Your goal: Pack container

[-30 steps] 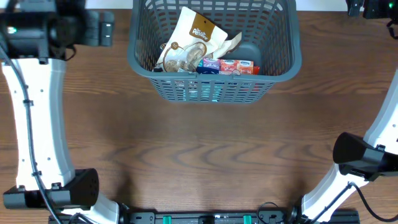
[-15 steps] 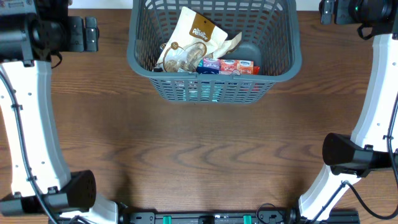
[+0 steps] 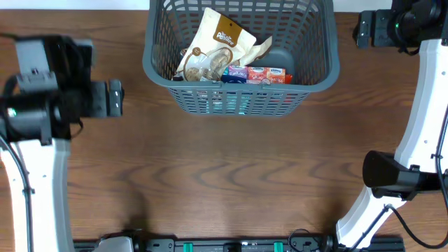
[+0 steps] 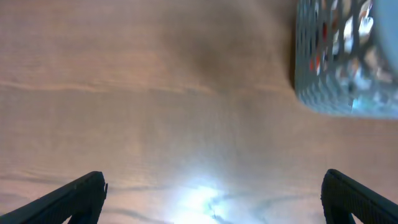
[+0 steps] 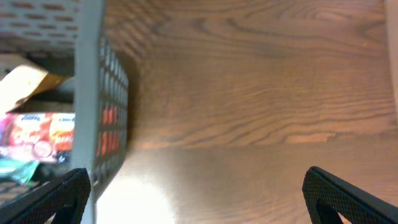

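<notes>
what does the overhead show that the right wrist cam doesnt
Only overhead: the left gripper, open, over the table left of the container, and the pouch with its brown label. Only right wrist: the outside of the container's right wall, red showing through its slots. Both: the container, the red packet inside it, and the wooden table.

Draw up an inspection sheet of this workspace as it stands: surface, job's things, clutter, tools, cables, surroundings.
surface: brown wood-grain table; a glare patch shows in both wrist views.
job's things: dark grey slotted container at the far edge, holding a white and brown pouch, a red packet and other packets.
clutter: nothing seen.
tools: left tool open and empty, over bare table left of the container; right tool open and empty, beside the container's right wall.
cables: black cable near the right arm's base.
surroundings: black rail with green fittings along the near edge.
</notes>
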Robot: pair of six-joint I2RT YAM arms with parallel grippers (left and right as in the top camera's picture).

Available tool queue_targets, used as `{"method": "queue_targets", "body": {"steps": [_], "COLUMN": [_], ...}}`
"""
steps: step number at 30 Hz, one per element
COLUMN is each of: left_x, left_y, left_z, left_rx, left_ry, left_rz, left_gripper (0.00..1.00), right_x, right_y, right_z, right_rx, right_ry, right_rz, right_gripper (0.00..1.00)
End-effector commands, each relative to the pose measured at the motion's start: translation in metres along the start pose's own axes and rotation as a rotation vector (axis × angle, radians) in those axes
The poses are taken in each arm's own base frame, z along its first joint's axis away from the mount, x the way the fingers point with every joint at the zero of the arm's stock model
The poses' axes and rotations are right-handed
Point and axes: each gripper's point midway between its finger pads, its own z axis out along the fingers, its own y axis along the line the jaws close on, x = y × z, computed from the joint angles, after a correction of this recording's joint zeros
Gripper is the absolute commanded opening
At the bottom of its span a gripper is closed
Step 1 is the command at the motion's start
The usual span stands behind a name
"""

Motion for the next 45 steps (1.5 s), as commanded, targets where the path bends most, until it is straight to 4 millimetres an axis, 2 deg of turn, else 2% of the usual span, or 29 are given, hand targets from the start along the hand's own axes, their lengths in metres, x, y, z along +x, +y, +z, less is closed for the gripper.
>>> {"method": "queue_targets", "body": {"steps": [1,7,14,18,24,29,34,40,45], "left_x": [0.021,0.033,0.034,0.034,0.034,0.034,0.034,0.034,0.034], "left_y": [-0.004,-0.006,-0.006,-0.006,-0.006,-0.006,-0.006,-0.006,-0.006], "left_z": [0.004,0.016,0.017,0.017,0.018,0.018,0.018,0.018,0.018], "left_rx": [0.011,0.015,0.016,0.016,0.016,0.016,0.016,0.016,0.016], "left_ry": [0.012,0.039,0.045,0.045,0.045,0.045,0.045,0.045,0.045], "left_rz": [0.011,0.011,0.011,0.011,0.011,0.012,0.012,0.011,0.011], "left_gripper": [0.99,0.99,0.99,0.98,0.99,0.98,0.99,0.99,0.99], "right_x": [0.004,0.019,0.032,0.047,0.080,0.098,0.100,0.095,0.097], "right_y": [0.010,0.020,0.047,0.055,0.057,0.065,0.075,0.067,0.073], "right_z": [-0.035,-0.061,-0.093,-0.106,-0.099,-0.097,-0.098,-0.096,-0.077], "right_rx": [-0.017,-0.033,-0.077,-0.092,-0.103,-0.150,-0.206,-0.162,-0.166], "right_ry": [-0.052,-0.050,-0.093,-0.090,0.002,0.049,0.067,0.044,0.074], "right_rz": [0.013,0.006,-0.028,-0.041,-0.020,-0.009,0.056,0.052,0.019], "right_gripper": [0.99,0.99,0.99,0.99,0.99,0.99,0.99,0.99,0.99]}}
